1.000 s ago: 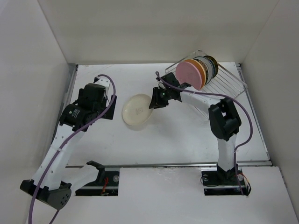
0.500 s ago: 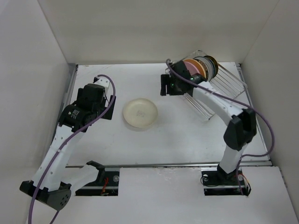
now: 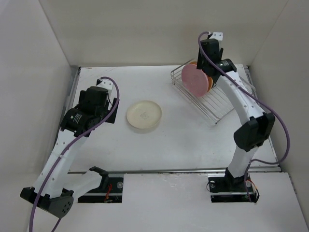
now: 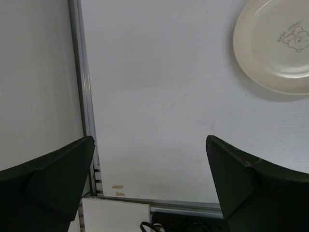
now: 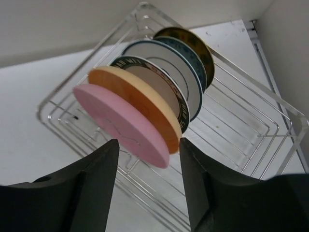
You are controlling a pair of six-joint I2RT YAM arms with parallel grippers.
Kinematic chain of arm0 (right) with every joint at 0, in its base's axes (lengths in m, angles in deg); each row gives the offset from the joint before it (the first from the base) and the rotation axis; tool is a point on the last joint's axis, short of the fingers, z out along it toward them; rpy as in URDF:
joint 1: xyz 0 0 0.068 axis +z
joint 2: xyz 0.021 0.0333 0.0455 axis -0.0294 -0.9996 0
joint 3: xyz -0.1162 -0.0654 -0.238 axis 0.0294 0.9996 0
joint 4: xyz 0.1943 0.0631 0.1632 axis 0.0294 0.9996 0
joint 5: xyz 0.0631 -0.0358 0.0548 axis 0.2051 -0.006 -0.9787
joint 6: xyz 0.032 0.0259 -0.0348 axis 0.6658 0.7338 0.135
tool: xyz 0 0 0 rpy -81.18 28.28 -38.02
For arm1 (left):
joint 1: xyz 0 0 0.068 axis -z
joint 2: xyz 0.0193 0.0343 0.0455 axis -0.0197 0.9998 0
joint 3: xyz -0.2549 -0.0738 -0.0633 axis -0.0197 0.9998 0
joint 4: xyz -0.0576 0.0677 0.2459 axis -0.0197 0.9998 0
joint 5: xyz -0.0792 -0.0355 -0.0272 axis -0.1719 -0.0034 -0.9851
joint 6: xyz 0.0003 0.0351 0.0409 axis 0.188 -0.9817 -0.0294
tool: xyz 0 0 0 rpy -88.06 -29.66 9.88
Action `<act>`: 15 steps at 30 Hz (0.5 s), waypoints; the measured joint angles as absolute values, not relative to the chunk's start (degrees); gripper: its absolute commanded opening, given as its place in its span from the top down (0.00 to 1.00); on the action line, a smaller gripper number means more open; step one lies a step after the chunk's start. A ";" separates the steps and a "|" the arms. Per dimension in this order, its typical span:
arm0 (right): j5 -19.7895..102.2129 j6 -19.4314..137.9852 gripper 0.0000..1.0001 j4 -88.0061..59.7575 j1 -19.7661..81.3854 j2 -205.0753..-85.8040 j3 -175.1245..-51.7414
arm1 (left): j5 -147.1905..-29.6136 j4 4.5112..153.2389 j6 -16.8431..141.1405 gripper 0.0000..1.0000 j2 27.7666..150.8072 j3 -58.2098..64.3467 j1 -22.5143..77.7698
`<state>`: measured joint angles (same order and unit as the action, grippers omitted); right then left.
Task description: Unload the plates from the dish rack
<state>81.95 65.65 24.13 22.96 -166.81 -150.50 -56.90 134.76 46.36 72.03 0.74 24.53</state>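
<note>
Swung up from the rack's front, my right gripper (image 5: 148,143) hangs half-open and empty above the dish rack (image 3: 219,105), where the pink plate (image 5: 123,123), tan plate (image 5: 140,92) and four others stand on edge. The cream plate (image 3: 144,115) lies flat on the table (image 3: 193,140) near my wide-open left gripper (image 4: 149,145).

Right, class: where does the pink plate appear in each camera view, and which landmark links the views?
Top external: the pink plate stands upper right, at the left end of the row in the dish rack.
Left wrist: not in view.
Right wrist: the pink plate sits centre, frontmost in the row.
Shared landmark: the dish rack, seen in both of those views.
</note>
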 measured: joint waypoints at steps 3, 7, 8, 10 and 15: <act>82.35 63.90 0.45 24.42 22.02 -172.19 -150.50 | -56.35 134.76 46.03 0.00 72.03 0.74 24.53; 81.98 62.70 0.45 24.79 21.85 -175.69 -150.50 | -55.78 134.76 45.86 0.00 72.03 0.74 24.53; 81.80 62.53 0.45 24.74 21.85 -175.77 -150.50 | -55.67 134.76 45.84 0.00 72.03 0.74 24.53; 81.71 62.31 0.46 24.55 21.65 -175.75 -150.68 | -55.63 134.76 45.82 0.00 72.03 0.74 24.53; 81.32 61.63 0.49 23.69 20.34 -175.84 -150.92 | -55.61 134.76 45.64 0.00 72.03 0.74 24.53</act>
<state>81.32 61.63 23.69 20.34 -175.84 -150.92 -55.61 134.76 45.64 72.03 0.74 24.53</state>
